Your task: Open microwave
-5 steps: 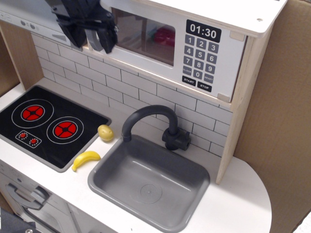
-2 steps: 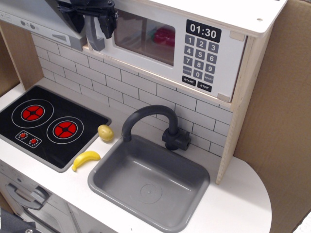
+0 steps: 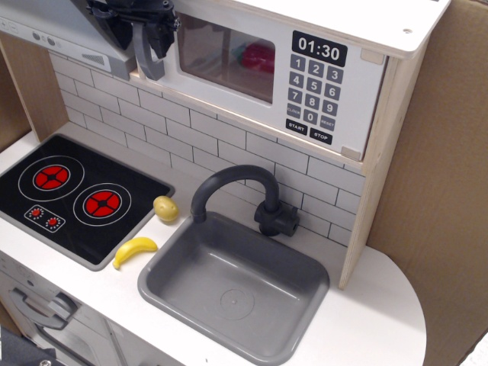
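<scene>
A white tiled wall (image 3: 229,145) is running behind a white counter (image 3: 381,320). A grey sink (image 3: 236,286) with a dark curved faucet (image 3: 229,187) is sitting in the counter, beside a black stove top (image 3: 76,194). Brown cardboard (image 3: 442,191) is standing at the right, and even light is falling on everything

The toy microwave of pale wood with a wide white door (image 3: 267,72) sat at the top edge of the play kitchen, above the white tile backsplash. Its door lay flush and shut. Through the clear window something red and pink showed inside (too dim to identify). The black keypad was on the door's right side, under clock digits reading 01:30. The grey bar handle stood upright at the door's left edge.
</scene>
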Robot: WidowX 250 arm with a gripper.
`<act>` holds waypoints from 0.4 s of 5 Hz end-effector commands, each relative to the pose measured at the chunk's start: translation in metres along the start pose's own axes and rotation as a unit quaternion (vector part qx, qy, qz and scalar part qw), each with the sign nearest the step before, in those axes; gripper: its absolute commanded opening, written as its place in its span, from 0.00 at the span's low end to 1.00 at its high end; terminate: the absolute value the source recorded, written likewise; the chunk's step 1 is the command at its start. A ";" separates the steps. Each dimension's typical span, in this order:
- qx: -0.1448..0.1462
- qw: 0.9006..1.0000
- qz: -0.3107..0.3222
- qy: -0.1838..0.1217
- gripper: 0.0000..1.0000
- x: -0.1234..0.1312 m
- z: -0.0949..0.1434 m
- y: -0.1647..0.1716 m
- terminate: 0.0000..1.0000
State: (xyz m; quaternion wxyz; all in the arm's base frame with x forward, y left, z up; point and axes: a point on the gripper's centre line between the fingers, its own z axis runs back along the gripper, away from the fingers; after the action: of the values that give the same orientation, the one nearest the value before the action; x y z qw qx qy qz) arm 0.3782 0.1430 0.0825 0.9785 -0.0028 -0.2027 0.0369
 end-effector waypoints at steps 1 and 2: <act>0.007 0.999 -0.040 -0.022 0.00 0.012 0.016 0.008 0.00; 0.002 0.998 -0.066 -0.022 0.00 -0.007 0.023 0.005 0.00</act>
State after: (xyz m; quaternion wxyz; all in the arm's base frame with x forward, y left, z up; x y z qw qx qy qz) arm 0.3574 0.1460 0.0805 0.9789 -0.0014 -0.2036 -0.0168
